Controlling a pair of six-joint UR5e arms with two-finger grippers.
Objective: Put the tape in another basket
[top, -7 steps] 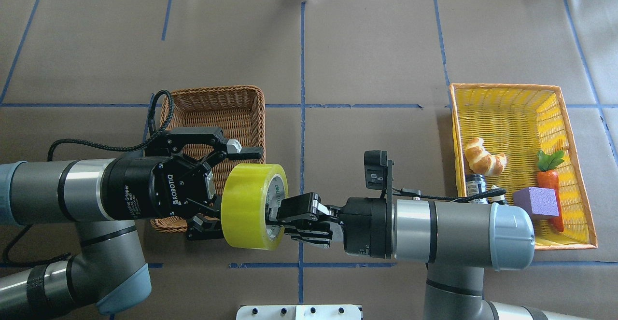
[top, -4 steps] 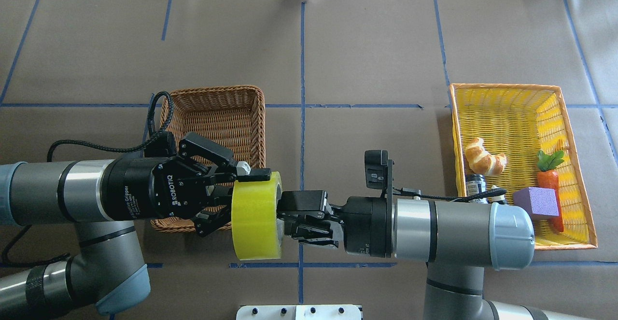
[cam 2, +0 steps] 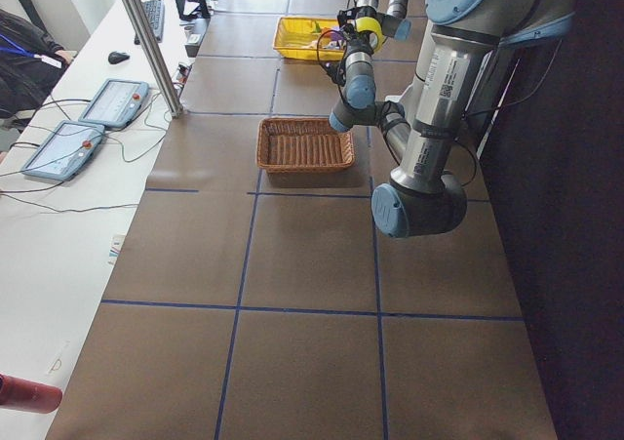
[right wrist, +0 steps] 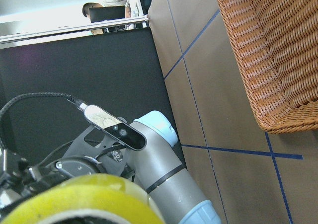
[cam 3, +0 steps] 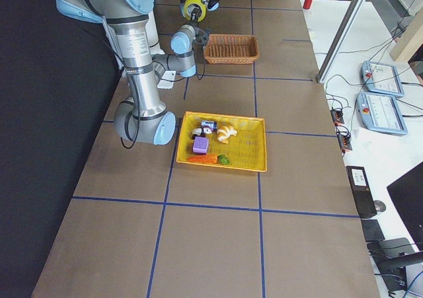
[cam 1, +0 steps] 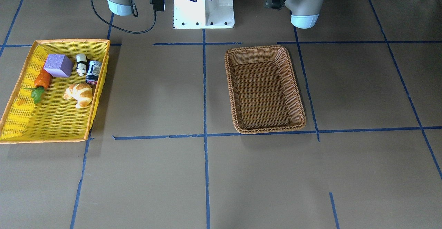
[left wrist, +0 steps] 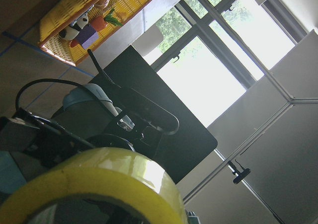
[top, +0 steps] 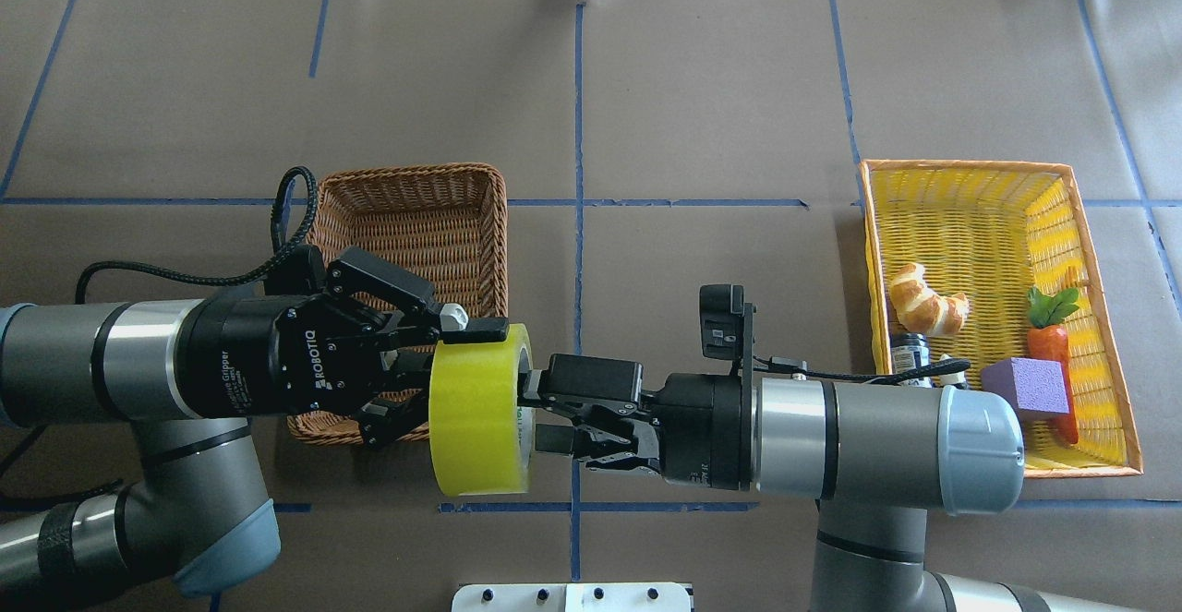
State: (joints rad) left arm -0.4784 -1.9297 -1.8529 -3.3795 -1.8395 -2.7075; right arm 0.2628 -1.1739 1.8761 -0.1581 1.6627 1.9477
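Observation:
The yellow tape roll hangs on edge in the air between my two grippers, just right of the brown wicker basket's near right corner. My left gripper is shut on the tape's wall, with one finger lying over the top of the roll. My right gripper is at the tape's right face with its fingers spread apart, open. The tape fills the bottom of the left wrist view and of the right wrist view. The basket is empty.
A yellow tray-basket with an orange rim stands at the right and holds a croissant, a carrot, a purple block and a small jar. The robot's white base is beneath the grippers.
My left gripper has closed on the tape and drawn it a little to the left. My right gripper's fingers have spread apart and let go of the roll.

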